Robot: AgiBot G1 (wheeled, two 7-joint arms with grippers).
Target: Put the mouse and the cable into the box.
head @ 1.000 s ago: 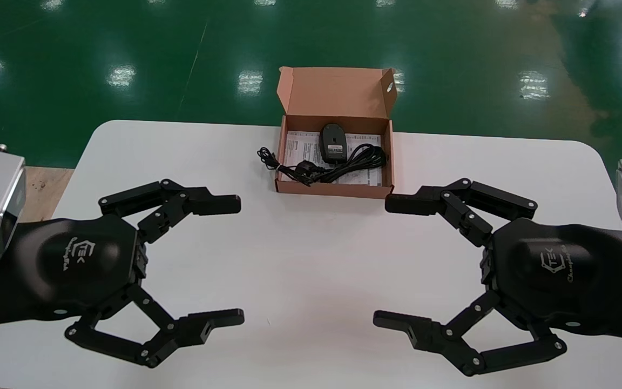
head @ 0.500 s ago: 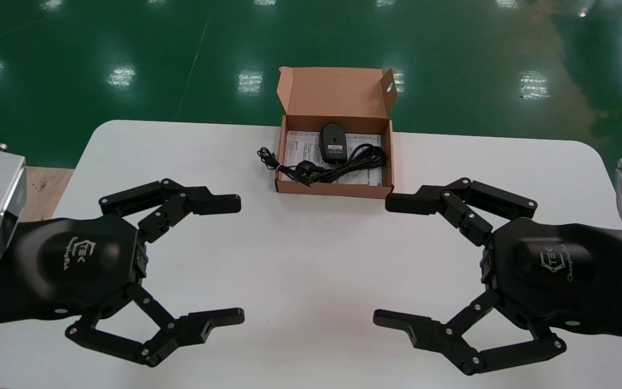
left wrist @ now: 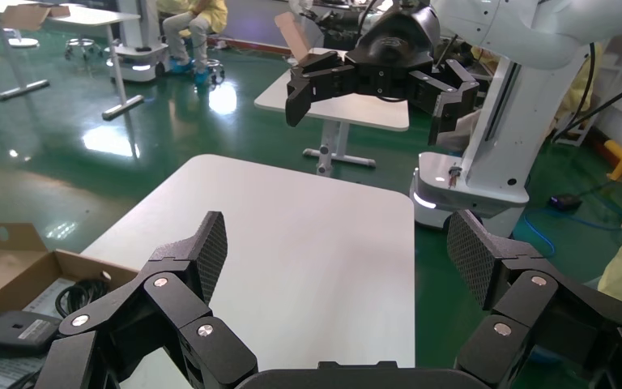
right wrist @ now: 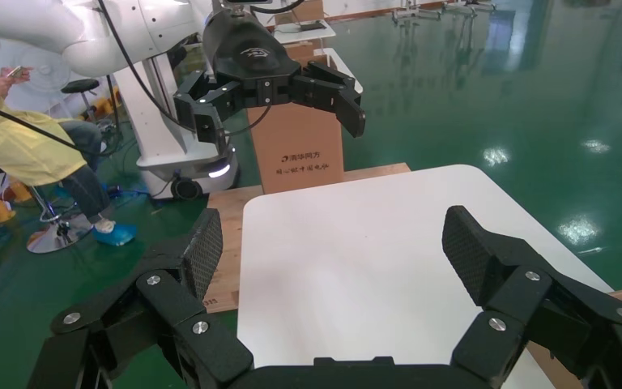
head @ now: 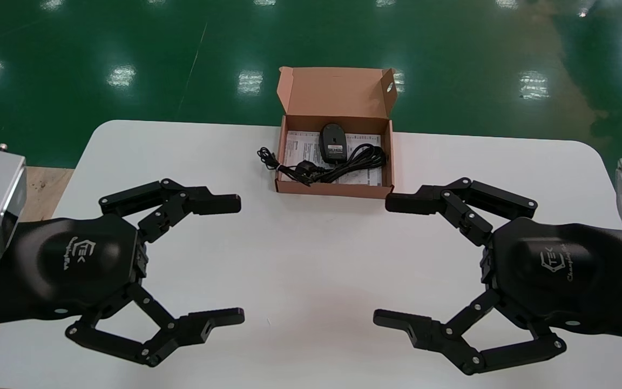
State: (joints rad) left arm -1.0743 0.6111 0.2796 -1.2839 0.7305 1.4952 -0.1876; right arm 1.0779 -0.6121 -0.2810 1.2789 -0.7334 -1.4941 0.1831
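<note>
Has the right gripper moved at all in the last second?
No. The right gripper stays open, its far fingertip beside the near right corner of the box, as before. The left gripper hovers open opposite.

The brown cardboard box (head: 334,187) sits open at the far middle, its lid flap standing up behind. Inside, by the far wall, lies the black mouse (head: 333,142) — its black cable (head: 355,159) is bundled just nearer, one tangled end spilling out over the left wall.
</note>
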